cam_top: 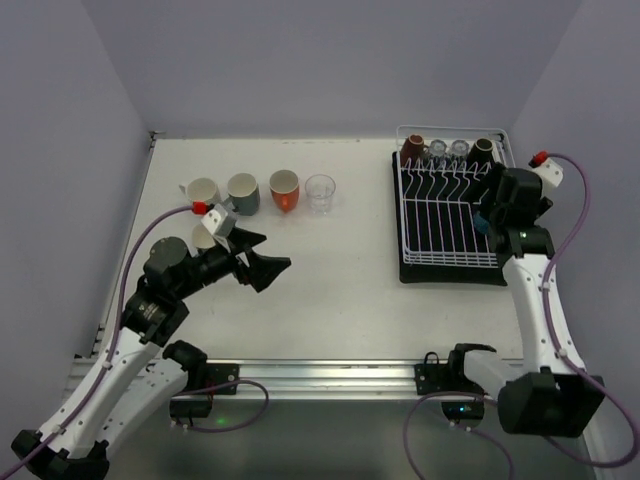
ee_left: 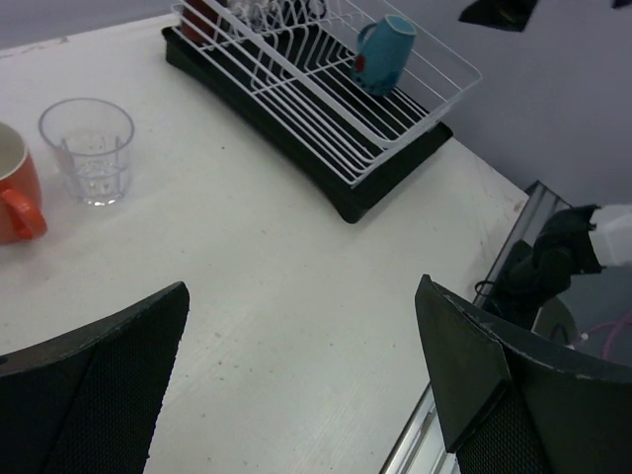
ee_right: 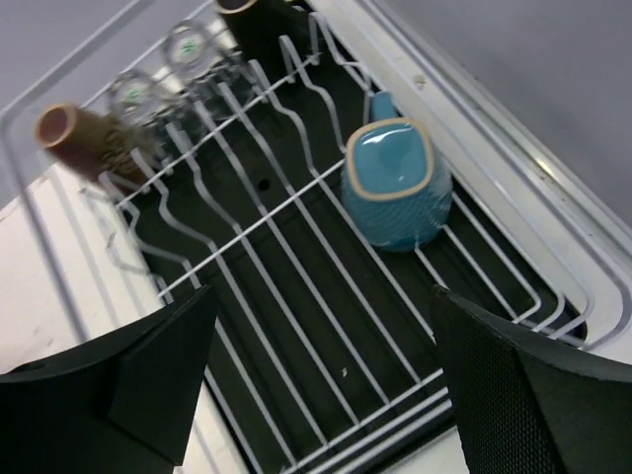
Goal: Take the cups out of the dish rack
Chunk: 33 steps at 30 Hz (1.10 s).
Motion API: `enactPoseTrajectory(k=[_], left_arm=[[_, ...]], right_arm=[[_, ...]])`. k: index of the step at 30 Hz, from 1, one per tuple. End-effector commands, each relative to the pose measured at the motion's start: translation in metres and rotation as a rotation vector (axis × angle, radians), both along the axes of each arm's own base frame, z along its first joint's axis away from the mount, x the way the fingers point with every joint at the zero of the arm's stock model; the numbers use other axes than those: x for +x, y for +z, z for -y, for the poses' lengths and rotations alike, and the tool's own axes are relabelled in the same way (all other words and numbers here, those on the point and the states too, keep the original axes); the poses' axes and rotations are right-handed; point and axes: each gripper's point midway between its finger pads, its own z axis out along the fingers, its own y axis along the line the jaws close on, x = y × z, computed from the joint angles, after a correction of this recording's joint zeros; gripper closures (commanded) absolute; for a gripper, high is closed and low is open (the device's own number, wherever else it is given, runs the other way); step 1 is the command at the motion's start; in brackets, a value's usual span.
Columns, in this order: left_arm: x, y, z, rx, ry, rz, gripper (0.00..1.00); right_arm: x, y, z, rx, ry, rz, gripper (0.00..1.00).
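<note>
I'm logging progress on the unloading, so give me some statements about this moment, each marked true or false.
1. The blue cup sits in the dish rack. True.
2. The orange mug is in the rack. False: it stands on the table, beside the clear glass.
3. The left gripper holds a cup. False: it is open and empty.
4. The right gripper is open over the rack. True.
5. The rack's far end is bare. False: a brown cup, two glasses and a dark cup are there.
</note>
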Motion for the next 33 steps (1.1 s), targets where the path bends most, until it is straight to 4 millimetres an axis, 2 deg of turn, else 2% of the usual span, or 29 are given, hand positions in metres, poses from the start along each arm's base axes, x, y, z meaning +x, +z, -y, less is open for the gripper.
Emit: enactPoseTrajectory(k=[1,4,9,18,27,30,33], left_arm=[[-0.021,0.007,0.012,0.010,-0.105,0.101,0.00],[-0.029,0.011,0.016,0.030,-0.110,0.123,0.00],[-0.039,0.013,0.018,0.049,-0.110,0.146,0.00],[-0.042,0.006,0.022,0.081,-0.103,0.134,0.00],[-0.037,0.000,0.026,0.104,-0.098,0.116,0.00],[-0.035,-0.002,0.026,0.113,-0.090,0.109,0.00],[-0.033,-0.004,0.026,0.118,-0.086,0.103,0.00]], right_arm=[[0.023,0.002,0.038,-0.031,-0.145,-0.014,0.09],[0.036,0.001,0.051,-0.040,-0.159,-0.016,0.06],[0.058,-0.020,0.063,-0.055,-0.147,-0.110,0.06],[0.077,-0.069,0.077,-0.057,-0.138,-0.261,0.06],[0.092,-0.099,0.081,-0.048,-0.105,-0.345,0.04],[0.093,-0.108,0.083,-0.052,-0.109,-0.370,0.07],[0.092,-0.112,0.084,-0.057,-0.110,-0.382,0.19]])
